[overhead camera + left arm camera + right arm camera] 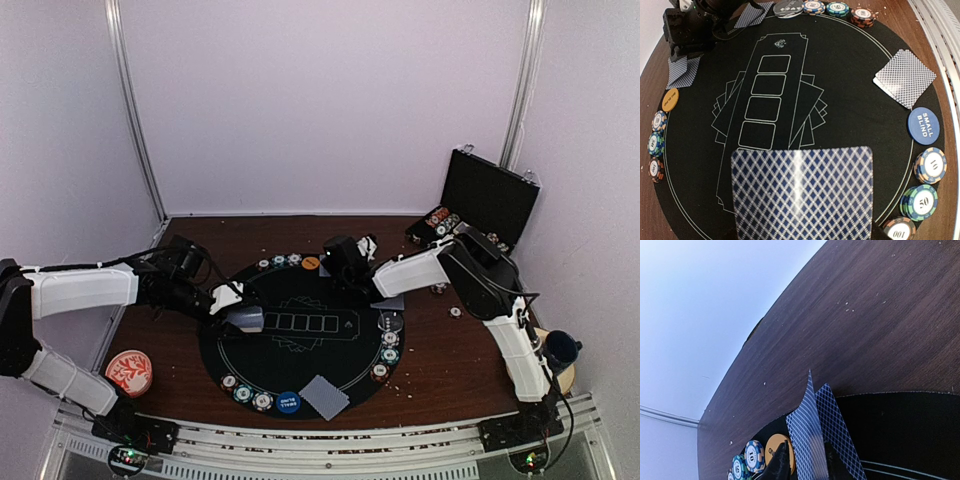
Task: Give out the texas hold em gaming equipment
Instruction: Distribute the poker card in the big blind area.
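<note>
My left gripper (235, 306) is over the left side of the black round mat (300, 350), shut on a grey-blue-backed playing card (802, 195) that hides its jaws in the left wrist view. My right gripper (806, 442) is at the mat's far edge, shut on a card (807, 425) lifted on edge, with a second card (840, 430) flat beside it. An orange button disc (774, 452) and striped chips (752, 456) lie just left of it. A pair of cards (905, 77) and the blue small blind disc (923, 125) lie at the near edge.
Chip stacks (919, 202) ring the mat. An open black case (490, 195) with chips stands at the back right. A red-and-white dish (130, 372) is at the front left. A dark blue cup (560, 348) is at the right edge.
</note>
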`<state>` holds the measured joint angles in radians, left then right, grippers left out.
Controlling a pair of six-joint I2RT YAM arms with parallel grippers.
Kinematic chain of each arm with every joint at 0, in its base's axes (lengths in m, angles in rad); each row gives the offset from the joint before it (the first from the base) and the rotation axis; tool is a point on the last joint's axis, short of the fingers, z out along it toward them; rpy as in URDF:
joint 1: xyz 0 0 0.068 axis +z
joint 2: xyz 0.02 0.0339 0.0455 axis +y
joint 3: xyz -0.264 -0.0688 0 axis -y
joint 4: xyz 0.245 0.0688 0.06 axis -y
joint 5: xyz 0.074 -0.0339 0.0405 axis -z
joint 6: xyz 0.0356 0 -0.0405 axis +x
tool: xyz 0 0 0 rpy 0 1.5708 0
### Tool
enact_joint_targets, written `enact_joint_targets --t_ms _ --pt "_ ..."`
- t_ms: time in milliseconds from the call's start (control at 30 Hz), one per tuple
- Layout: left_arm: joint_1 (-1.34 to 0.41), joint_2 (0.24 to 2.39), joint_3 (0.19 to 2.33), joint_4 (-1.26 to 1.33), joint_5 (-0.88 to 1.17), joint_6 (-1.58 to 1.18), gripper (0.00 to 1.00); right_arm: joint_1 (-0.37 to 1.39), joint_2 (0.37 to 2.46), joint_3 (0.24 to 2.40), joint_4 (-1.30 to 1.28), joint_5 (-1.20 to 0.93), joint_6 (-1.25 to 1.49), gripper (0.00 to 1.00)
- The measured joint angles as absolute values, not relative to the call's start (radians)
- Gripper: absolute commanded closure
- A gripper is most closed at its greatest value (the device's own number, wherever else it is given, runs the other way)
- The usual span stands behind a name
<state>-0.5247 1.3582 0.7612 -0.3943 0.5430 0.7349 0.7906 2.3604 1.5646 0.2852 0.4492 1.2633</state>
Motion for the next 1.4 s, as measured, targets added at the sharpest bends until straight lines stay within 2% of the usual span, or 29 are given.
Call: enact_joint_targets --t_ms 300,567,1400 --pt "-0.525 1.358 0.761 -0.394 0.543 0.735 0.87 0.803 2.363 1.565 0.28 0.447 1.261 0.77" --pt "-0.525 1.358 0.761 -0.394 0.543 0.735 0.87 0.81 2.363 1.565 0.279 0.443 1.26 0.68" --pt "-0.525 1.348 0.761 -0.395 0.543 0.735 0.87 0.825 2.345 1.505 0.29 0.412 1.264 0.56"
